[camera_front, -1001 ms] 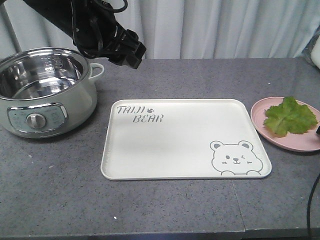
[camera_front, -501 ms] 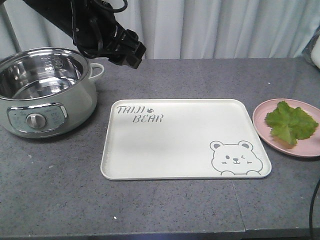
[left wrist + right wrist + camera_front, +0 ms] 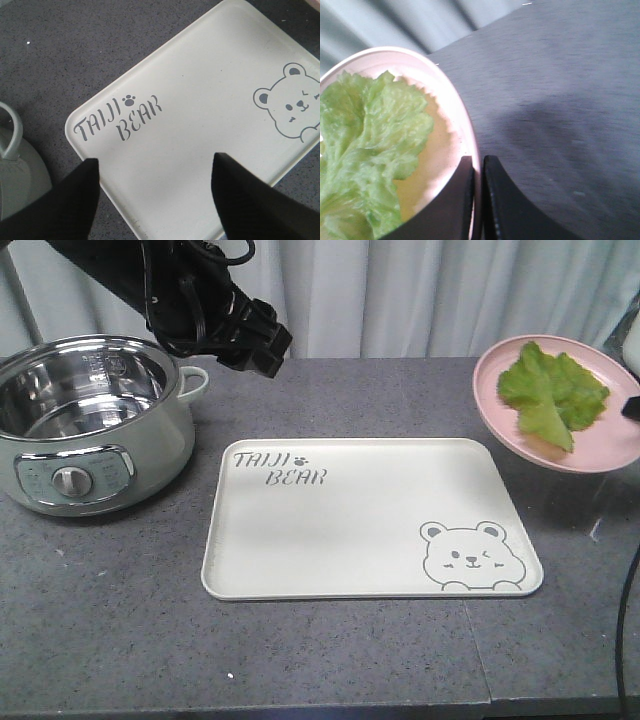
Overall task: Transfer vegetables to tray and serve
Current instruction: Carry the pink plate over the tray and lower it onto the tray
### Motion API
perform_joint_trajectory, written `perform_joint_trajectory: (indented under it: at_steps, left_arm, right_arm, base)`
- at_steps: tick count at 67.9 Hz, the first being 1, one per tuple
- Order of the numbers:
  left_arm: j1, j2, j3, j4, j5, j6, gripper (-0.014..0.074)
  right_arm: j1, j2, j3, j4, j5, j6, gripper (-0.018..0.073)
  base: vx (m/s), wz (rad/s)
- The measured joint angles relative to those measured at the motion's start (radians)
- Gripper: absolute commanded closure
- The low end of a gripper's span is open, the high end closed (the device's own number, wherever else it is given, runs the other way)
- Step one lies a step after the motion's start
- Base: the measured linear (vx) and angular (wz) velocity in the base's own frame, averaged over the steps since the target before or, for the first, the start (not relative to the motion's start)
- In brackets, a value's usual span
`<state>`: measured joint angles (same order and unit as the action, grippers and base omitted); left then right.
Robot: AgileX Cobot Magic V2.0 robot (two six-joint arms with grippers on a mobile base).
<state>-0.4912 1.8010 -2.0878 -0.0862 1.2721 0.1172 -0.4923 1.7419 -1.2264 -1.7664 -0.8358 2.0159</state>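
- Since a second ago the pink plate (image 3: 600, 448) has risen off the grey table (image 3: 120, 640) and moved back and to the left. It now hangs tilted beside the far right corner of the cream tray (image 3: 370, 530), and the lettuce leaf (image 3: 550, 390) lies on it.
- Front view: the tray is bare. The left gripper (image 3: 268, 352) hovers high near the electric pot (image 3: 90, 430).
- Left wrist view: the left jaws are spread apart with nothing between them, above the tray's "TAIJI BEAR" corner.
- Right wrist view: the right gripper (image 3: 477, 165) has its jaws clamped on the plate's rim, with the leaf just inside.
- Judgement: the plate is being carried over to the tray. To do it well, carry the plate over the tray's middle before setting it down flat. Move slowly so the leaf stays on the plate, and keep the pinch on the rim firm.
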Motion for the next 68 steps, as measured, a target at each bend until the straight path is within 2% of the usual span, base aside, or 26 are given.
perform_joint_trajectory:
  at_steps: [23, 32, 41, 52, 63, 68]
  left_arm:
    - [0.000, 0.000, 0.000, 0.000, 0.000, -0.023, 0.0136]
    - [0.000, 0.000, 0.000, 0.000, 0.000, -0.026, 0.0136]
    - [0.000, 0.000, 0.000, 0.000, 0.000, -0.026, 0.0136]
    - [0.000, 0.000, 0.000, 0.000, 0.000, -0.026, 0.0136]
    - [0.000, 0.000, 0.000, 0.000, 0.000, -0.027, 0.0136]
    - [0.000, 0.000, 0.000, 0.000, 0.000, -0.027, 0.0136]
  right_arm:
    - [0.337, 0.049, -0.011, 0.000, 0.019, 0.002, 0.0556]
    - [0.428, 0.109, -0.011, 0.000, 0.043, -0.001, 0.0550]
    - [0.482, 0.161, -0.011, 0.000, 0.058, -0.008, 0.0519]
    - [0.516, 0.200, -0.011, 0.000, 0.058, -0.038, 0.0399]
    - [0.516, 0.206, -0.013, 0.000, 0.062, -0.040, 0.0184]
    - [0.516, 0.206, -0.013, 0.000, 0.065, -0.040, 0.0127]
  base:
    - [0.00, 0.00]
    - [0.00, 0.00]
    - [0.00, 0.00]
    - [0.00, 0.00]
    - [0.00, 0.00]
    - [0.00, 0.00]
